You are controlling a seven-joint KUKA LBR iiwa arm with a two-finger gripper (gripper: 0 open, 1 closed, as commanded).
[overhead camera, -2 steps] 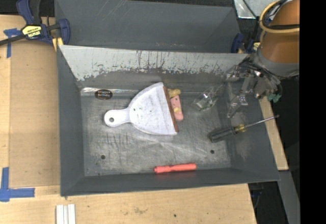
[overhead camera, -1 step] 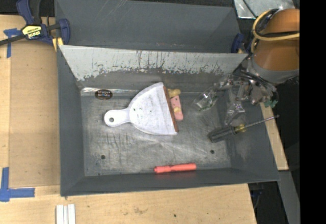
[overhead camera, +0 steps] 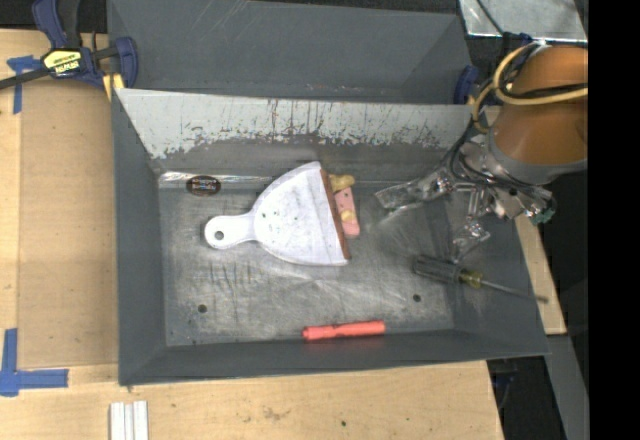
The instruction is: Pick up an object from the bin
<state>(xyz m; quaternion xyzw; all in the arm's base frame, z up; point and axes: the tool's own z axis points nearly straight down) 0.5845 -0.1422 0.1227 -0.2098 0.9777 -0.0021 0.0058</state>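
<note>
My gripper [overhead camera: 474,213] hangs low over the right end of the bin, below the arm's orange cover. One of the gripper's clear, shiny fingers is spread out to the left. A black-handled screwdriver [overhead camera: 452,274] with a thin shaft pointing right lies on the bin floor right below the gripper. It is not clear whether the gripper touches it.
A white dustpan [overhead camera: 290,219] lies in the middle of the bin, handle to the left, with small pink and yellow pieces [overhead camera: 346,208] at its right edge. A red marker [overhead camera: 343,330] lies along the front wall. A clear strip with a black label [overhead camera: 205,185] lies at the back left.
</note>
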